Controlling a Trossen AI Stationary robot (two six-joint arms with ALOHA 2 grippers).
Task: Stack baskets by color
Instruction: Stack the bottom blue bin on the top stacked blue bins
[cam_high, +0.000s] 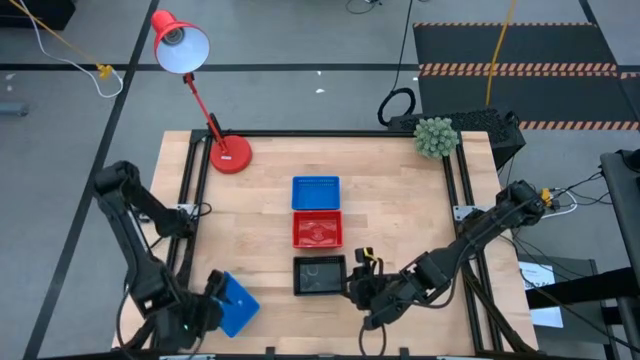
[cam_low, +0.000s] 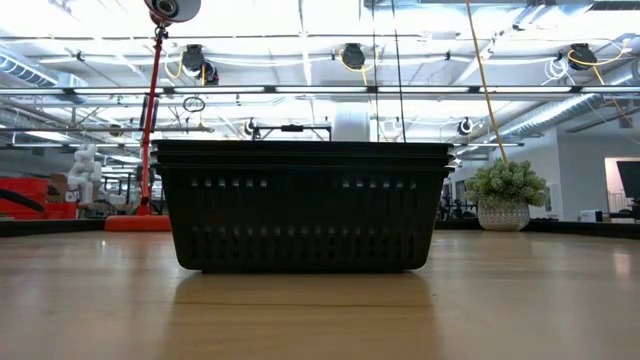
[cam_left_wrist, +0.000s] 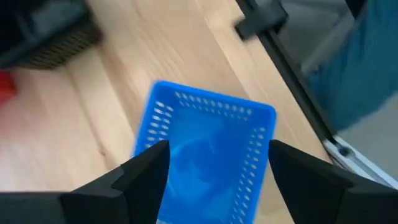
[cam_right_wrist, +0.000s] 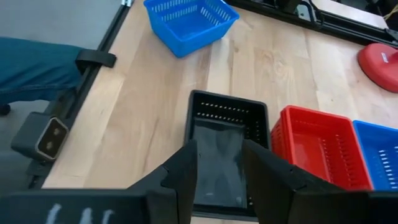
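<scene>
Down the table's middle stand a blue basket, a red basket and a black basket stack, each on its base. The low view shows the black stack with nested rims. A loose blue basket sits askew on its base near the front left corner. My left gripper hovers open over this basket, and in the left wrist view a finger shows on either side of it. My right gripper stands open above the right end of the black stack, with nothing between its fingers.
A red desk lamp stands at the far left and a potted plant at the far right. Black frame rails run along the table's sides. Bare wood lies between the loose basket and the black stack.
</scene>
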